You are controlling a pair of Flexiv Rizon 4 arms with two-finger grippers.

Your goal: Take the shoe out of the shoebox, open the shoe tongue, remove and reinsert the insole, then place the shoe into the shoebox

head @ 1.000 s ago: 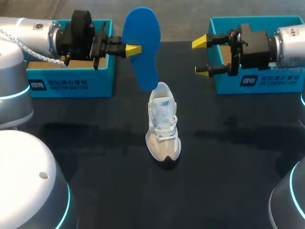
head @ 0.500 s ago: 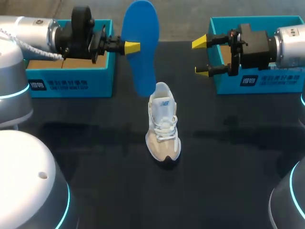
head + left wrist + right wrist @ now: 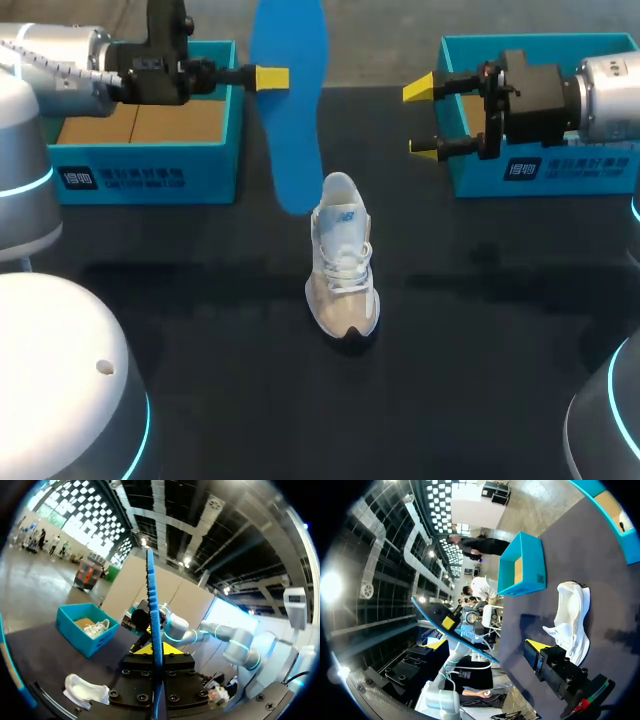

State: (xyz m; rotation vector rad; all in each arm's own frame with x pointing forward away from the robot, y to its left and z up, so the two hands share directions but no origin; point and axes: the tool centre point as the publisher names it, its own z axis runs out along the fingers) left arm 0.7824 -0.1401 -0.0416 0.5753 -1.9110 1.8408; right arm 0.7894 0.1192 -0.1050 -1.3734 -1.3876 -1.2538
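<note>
Head view: teal left shoebox [image 3: 145, 150] at the desk's [image 3: 200, 320] far-left corner, brown cardboard showing inside. The left arm comes in over it. Left end effector [image 3: 272, 77] clamped on the blue insole [image 3: 290, 120], gripping its left edge near the middle. The insole hangs upright in the air, its lower end just beside the heel of the shoe [image 3: 343, 262].

The white and beige shoe stands upright mid-desk, toe toward the near edge, laces up.

Right end effector [image 3: 422, 118] has its yellow tips apart, with nothing between them. It hovers by the left wall of the right shoebox [image 3: 560, 165] at the far-right corner.

Left wrist view: the insole is seen edge-on, running straight up between the fingers. A second white shoe [image 3: 96, 628] lies inside the right shoebox.
</note>
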